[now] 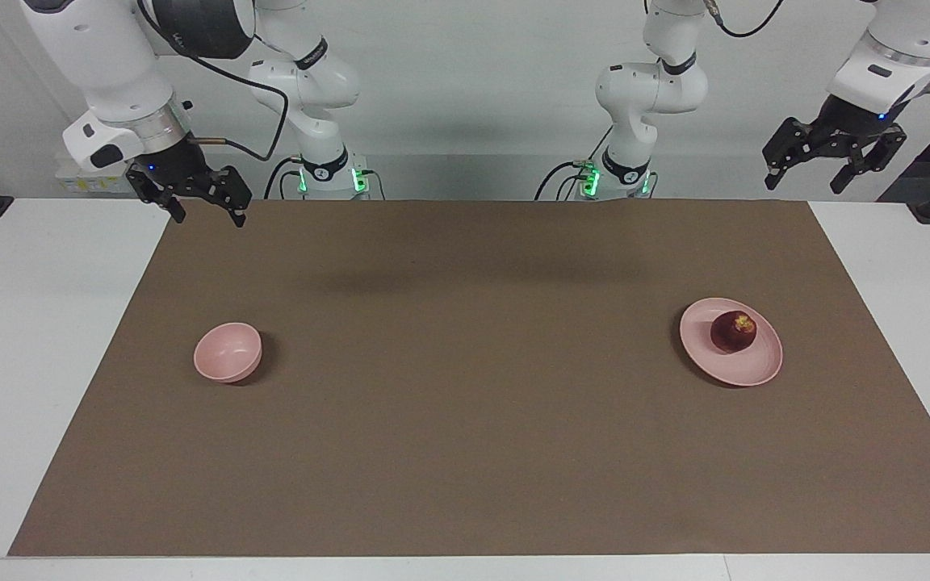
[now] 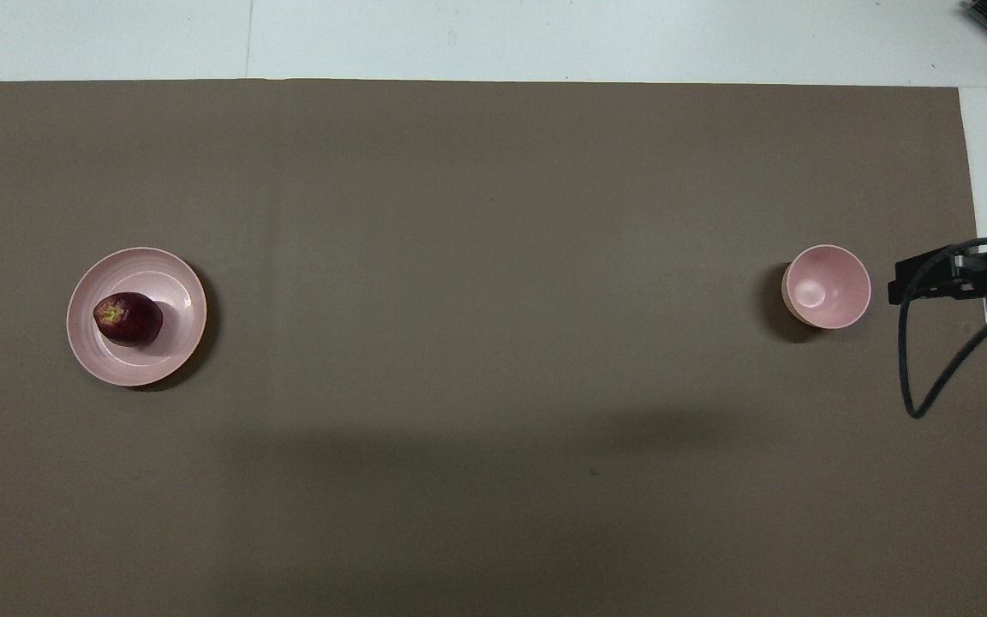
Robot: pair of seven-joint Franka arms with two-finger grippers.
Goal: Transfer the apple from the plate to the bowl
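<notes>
The task has not begun: you see the apple [image 1: 733, 332] resting on the plate [image 1: 758, 370] at the left arm's end of the tabletop [image 1: 465, 452], well apart from the empty bowl [image 1: 228, 352] at the right arm's end. The left gripper [image 1: 835, 168] and right gripper [image 1: 200, 206] both wait raised with fingers spread, grasping nothing; pickup, transfer and release all remain.

brown mat [image 1: 465, 420] | covers most of white table [image 1: 53, 363] | lies flat
</notes>
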